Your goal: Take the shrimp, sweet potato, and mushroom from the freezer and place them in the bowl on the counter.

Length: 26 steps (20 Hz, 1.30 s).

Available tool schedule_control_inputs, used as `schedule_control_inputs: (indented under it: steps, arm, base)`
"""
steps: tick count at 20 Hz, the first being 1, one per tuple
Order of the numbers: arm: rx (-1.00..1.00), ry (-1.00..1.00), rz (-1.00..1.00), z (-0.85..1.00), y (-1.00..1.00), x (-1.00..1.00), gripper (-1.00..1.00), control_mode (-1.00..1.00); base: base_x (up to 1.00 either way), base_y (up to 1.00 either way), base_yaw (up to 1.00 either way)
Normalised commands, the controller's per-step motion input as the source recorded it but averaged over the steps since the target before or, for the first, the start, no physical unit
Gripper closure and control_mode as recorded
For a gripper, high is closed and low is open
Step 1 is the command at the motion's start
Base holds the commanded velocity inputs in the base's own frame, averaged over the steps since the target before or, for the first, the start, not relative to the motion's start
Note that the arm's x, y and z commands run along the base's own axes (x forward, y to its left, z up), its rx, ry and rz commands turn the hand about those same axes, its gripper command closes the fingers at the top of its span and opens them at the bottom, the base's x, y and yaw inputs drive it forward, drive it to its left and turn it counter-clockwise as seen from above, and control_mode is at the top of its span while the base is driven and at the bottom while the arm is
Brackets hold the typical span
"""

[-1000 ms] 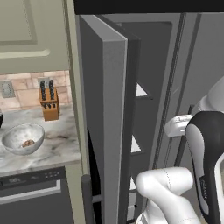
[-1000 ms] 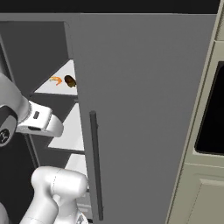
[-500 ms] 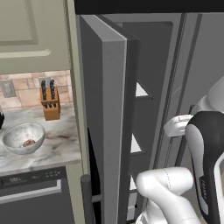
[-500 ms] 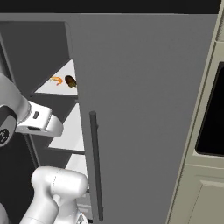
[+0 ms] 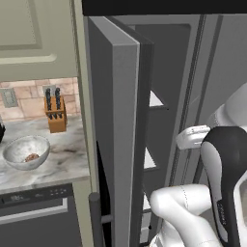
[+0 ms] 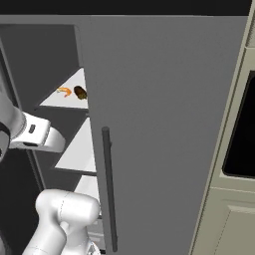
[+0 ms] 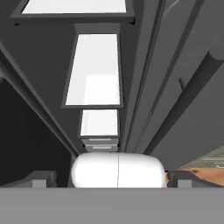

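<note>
A: Shrimp aside for a moment, how does the claw [image 7: 111,178] stand?

B: Released. In the hand view its two dark fingertips [image 7: 40,179] sit far apart at the bottom corners, with nothing between them.

A: What lies beyond it?

B: The inside of the freezer [image 5: 169,72]. The hand view looks along a stack of white shelves [image 7: 94,74] towards the low drawers [image 7: 99,142]. The long bar handle [image 7: 188,100] of the closed door [image 6: 164,124] runs along one side.

A: And the shrimp?

B: The shrimp [image 6: 63,91] lies on the top white shelf [image 6: 69,102] in the right base view, well apart from the claw. A brown lump [image 6: 79,92] sits just beside it, nearer the door. Which food that lump is, I cannot tell.

A: The bowl?

B: The bowl [image 5: 26,152] stands on the worktop [image 5: 67,154] near its front edge, to the left of the freezer. A small brownish piece [image 5: 32,157] lies inside it.

A: Anything else on the worktop?

B: A knife block [image 5: 56,113] stands at the back edge against the brick wall. The dark dishwasher [image 5: 38,217] sits under the front edge
</note>
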Motion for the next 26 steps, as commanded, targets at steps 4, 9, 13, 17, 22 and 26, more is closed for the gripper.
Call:
schedule_control_inputs:
  steps: [4, 9, 13, 17, 22, 26]
  arm:
    - [0.0, -0.14, 0.06, 0.14, 0.36, 0.25, -1.0, -1.0]
    - [0.01, -0.15, 0.07, 0.04, 0.11, 0.56, -1.0, -1.0]
    - [0.04, -0.03, 0.06, 0.0, 0.04, 0.95, -1.0, -1.0]
    - [0.0, 0.0, 0.0, 0.12, 0.05, 0.8, -1.0, -1.0]
    - [0.0, 0.0, 0.0, 0.16, 0.0, 0.53, -1.0, -1.0]
    - [0.0, 0.0, 0.0, 0.03, 0.1, 0.59, -1.0, -1.0]
  base:
    - [0.0, 0.0, 0.0]
    - [0.0, 0.0, 0.0]
    - [0.0, 0.0, 0.0]
    - [0.0, 0.0, 0.0]
    - [0.0, 0.0, 0.0]
    - [0.0, 0.0, 0.0]
